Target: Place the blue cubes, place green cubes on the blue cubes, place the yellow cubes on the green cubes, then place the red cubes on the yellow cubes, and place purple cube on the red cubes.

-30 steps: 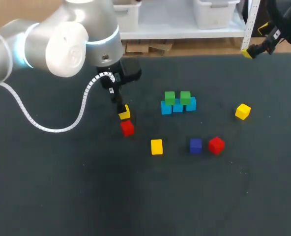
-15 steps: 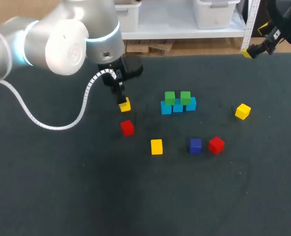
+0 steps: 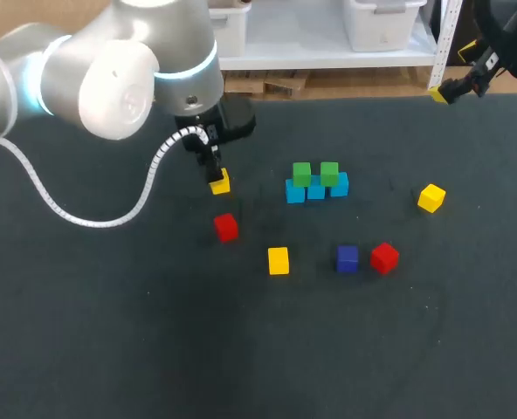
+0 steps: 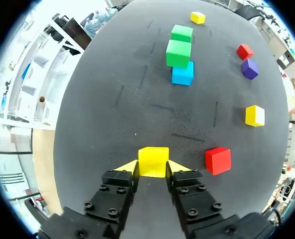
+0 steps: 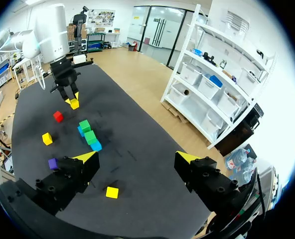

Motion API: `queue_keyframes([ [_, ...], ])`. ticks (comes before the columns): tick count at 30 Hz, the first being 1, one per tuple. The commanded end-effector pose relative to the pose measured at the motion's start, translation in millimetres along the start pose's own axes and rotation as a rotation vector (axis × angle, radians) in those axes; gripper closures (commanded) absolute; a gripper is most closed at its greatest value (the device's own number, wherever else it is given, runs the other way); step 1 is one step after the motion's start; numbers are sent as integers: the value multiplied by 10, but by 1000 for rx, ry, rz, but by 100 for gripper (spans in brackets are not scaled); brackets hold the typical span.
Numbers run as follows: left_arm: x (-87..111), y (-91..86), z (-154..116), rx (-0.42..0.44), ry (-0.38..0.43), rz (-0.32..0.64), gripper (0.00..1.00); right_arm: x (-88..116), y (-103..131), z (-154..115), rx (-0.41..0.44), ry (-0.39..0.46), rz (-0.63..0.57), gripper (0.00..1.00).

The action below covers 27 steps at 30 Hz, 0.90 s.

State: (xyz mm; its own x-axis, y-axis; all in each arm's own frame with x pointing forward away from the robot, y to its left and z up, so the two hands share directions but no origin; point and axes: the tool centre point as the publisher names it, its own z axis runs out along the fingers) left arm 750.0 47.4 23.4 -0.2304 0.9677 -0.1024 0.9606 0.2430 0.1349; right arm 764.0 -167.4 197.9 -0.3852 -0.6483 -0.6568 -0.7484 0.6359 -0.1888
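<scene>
**A:** How far along is the stack?

**B:** The bottom two layers look done. The blue cubes (image 3: 316, 188) sit in a row on the bench (image 3: 154, 349), with small gaps between them. Two green cubes (image 3: 315, 173) rest on top of them, side by side. Nothing is on the green layer yet.

**A:** And the yellows?

**B:** One is in hand. The left jaws are clenched on the held yellow cube (image 4: 153, 161), one yellow tip on each side face. It hangs to the left of the stack, well apart from it, and seems lifted off the bench. The near yellow cube (image 3: 279, 260) lies loose in front of the stack. The far yellow cube (image 3: 431, 197) lies off to its right.

**A:** The rest?

**B:** All untouched. The left red cube (image 3: 226, 227) sits just in front of the held one. The right red cube (image 3: 384, 257) lies just beside the purple cube (image 3: 348, 257), in front of the stack.

**A:** The other arm?

**B:** The right jaws are spread wide with nothing between them, at the bench's far right corner.

**A:** So what remains?

**B:** By my reckoning, the yellows go on the greens, then the reds, then the purple.
</scene>
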Motion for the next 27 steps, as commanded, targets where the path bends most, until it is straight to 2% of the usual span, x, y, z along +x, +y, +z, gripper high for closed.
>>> queue_keyframes([
  [1,21,-27,63,-39,9,-8,100,-1,0,0,0,0,0,0],
  [4,27,-24,75,-45,12,-6,100,-1,0,0,0,0,0,0],
  [5,29,-31,78,-43,13,-5,92,-1,0,0,0,0,0,0],
  [6,30,-36,79,-43,12,-5,55,-1,0,0,0,0,0,0],
  [7,31,-37,79,-41,12,-6,0,-1,0,0,0,0,0,0],
  [15,28,-47,79,5,4,-23,0,-1,0,0,0,0,0,0],
  [21,40,9,120,51,2,-35,0,-1,0,0,0,0,0,0],
  [22,41,17,128,62,1,-37,4,-1,0,0,0,0,0,0],
  [24,45,36,150,62,8,-37,45,-1,0,0,0,0,0,0],
  [25,45,38,157,62,11,-33,56,-1,0,0,0,0,0,0],
  [27,39,37,165,81,9,-34,86,-1,0,0,0,0,0,0],
])
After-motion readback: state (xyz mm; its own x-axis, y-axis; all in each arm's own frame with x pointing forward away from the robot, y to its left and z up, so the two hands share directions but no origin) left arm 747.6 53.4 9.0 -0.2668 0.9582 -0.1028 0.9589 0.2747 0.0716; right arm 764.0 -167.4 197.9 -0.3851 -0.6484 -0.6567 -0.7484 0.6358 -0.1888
